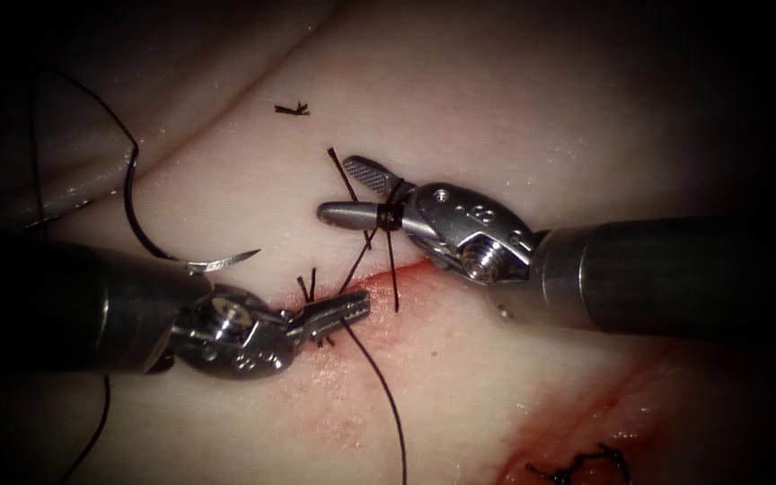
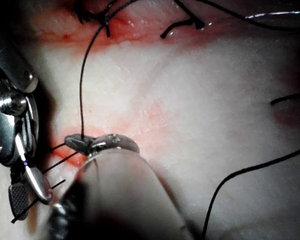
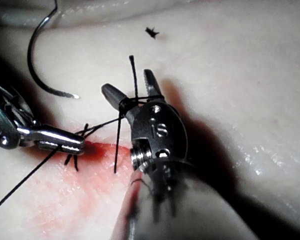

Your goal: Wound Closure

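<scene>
My left tool [image 1: 363,304] comes in from the left, its jaws shut on the thread [image 1: 379,377] right over the cut [image 1: 410,274]; the same grip appears in the left wrist view [image 2: 81,142]. The right tool [image 1: 334,189] hovers just above and right of it, jaws open, with thread wound around them near their base [image 1: 391,216], also seen in the right wrist view [image 3: 126,81]. A short thread tail [image 1: 394,278] hangs from the wraps over the cut. The curved needle [image 1: 150,242] lies free on the tissue [image 1: 496,135] left of the cut, held by neither tool and not in the tissue.
Red fluid [image 1: 361,359] stains the tissue along the cut. Short thread ends [image 1: 309,286] stick up beside the left jaws. A tied stitch [image 1: 581,467] sits at the lower right. A cut scrap of thread [image 1: 291,110] lies on the far tissue.
</scene>
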